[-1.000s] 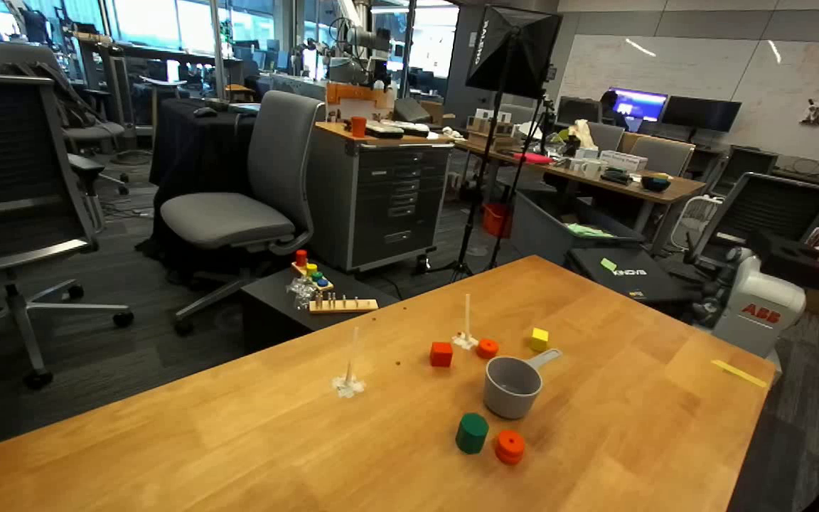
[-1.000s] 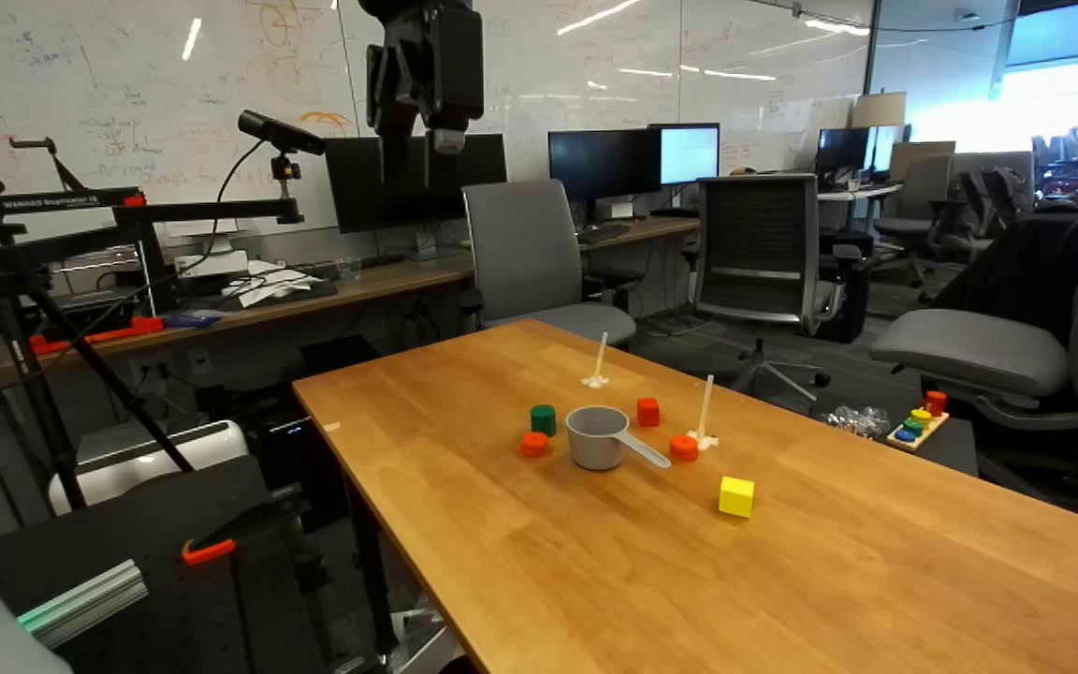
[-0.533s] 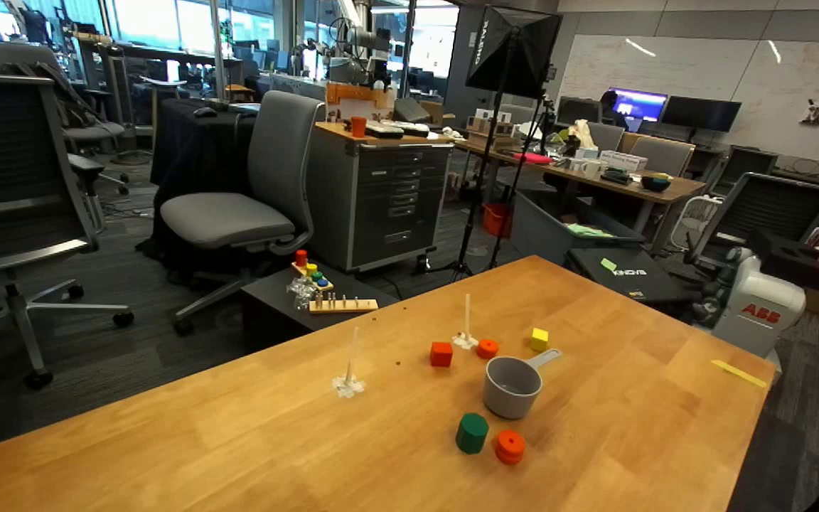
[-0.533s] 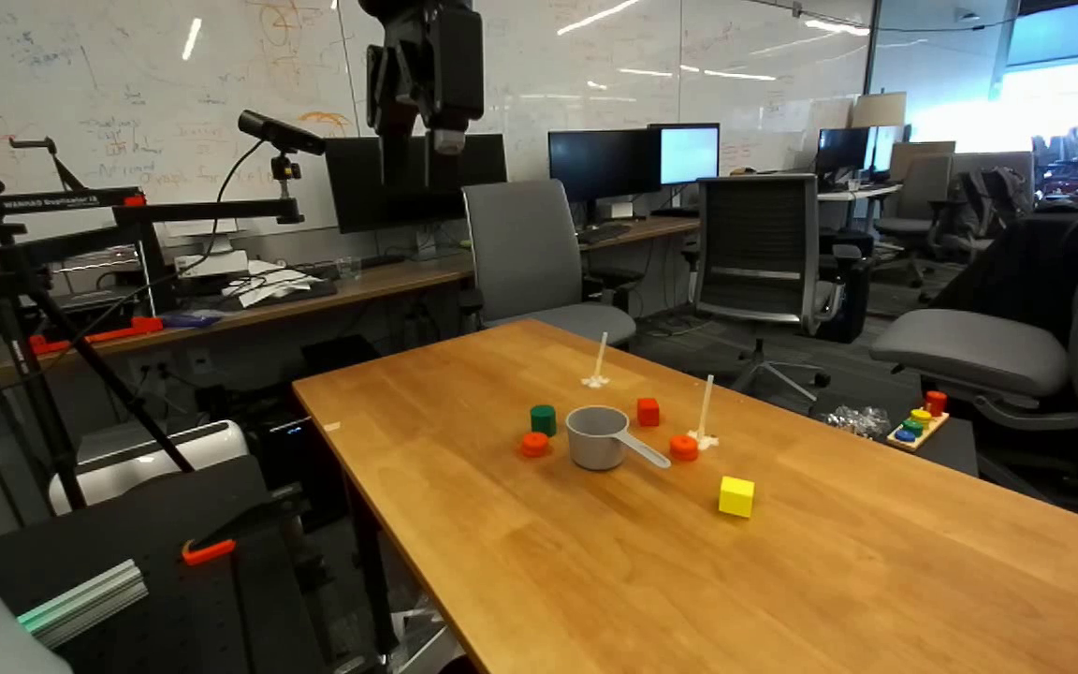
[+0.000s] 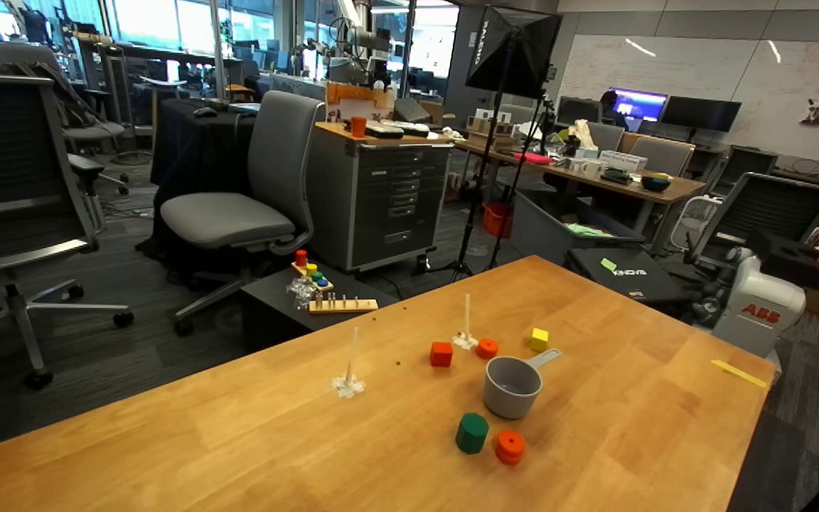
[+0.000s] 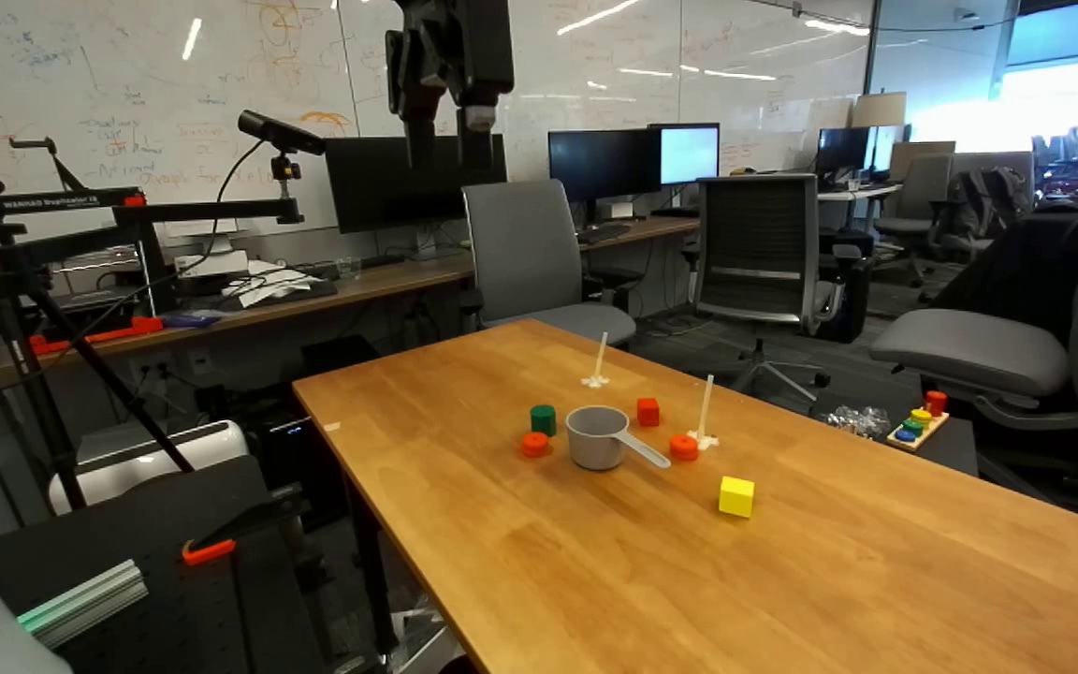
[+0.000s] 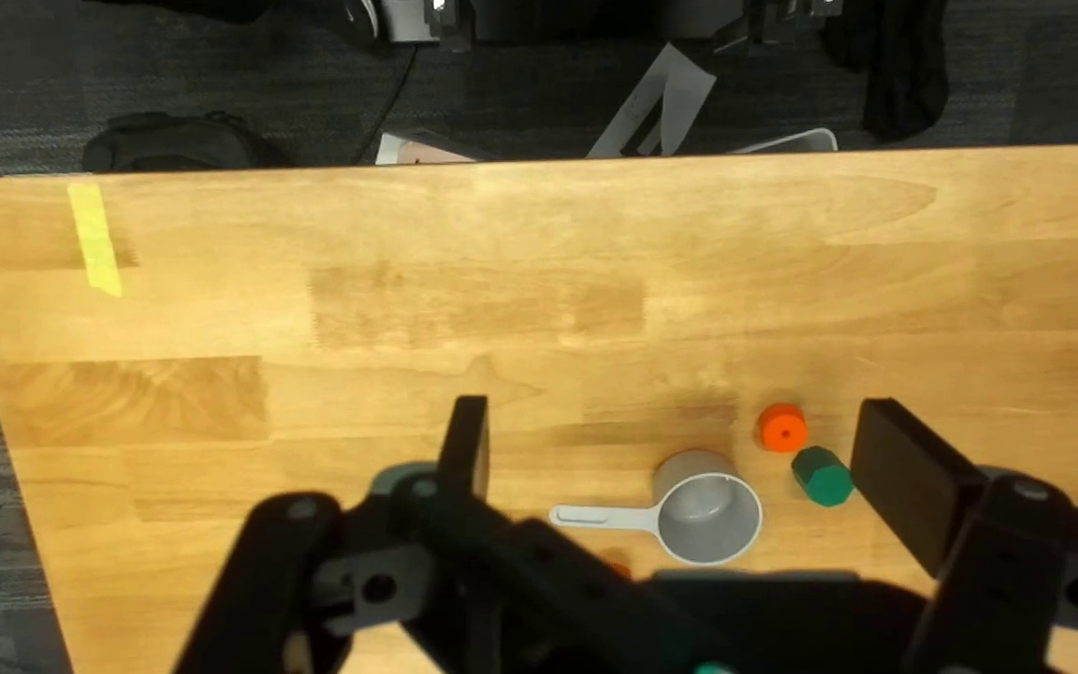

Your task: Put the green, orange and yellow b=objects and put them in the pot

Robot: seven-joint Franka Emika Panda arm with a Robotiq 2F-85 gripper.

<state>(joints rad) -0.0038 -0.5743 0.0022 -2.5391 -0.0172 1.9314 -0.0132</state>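
Observation:
The grey pot (image 5: 507, 407) with a handle stands upright on the table in both exterior views; its inside looks bare in the wrist view. Beside it are a green block (image 5: 472, 434) and an orange round piece (image 5: 510, 447), close together. A second orange round piece (image 6: 684, 447) lies past the pot's handle, by a peg. The yellow cube (image 6: 736, 497) sits apart, and the wrist view does not show it. High above the table hangs my gripper (image 6: 448, 154), open and holding nothing. In the wrist view its fingers (image 7: 913, 482) are wide apart, with the pot far below.
A red-orange cube (image 5: 441, 354) lies near two thin upright pegs, one peg (image 5: 467, 316) close to it and another peg (image 5: 351, 359) farther off. Yellow tape (image 7: 94, 239) marks the table near one corner. A toy set (image 5: 313, 274) rests on a low black stand beside the table.
In an exterior view my gripper has shifted to the right and slightly up over the last half second. It stays open. The pot and the pieces on the table have not moved.

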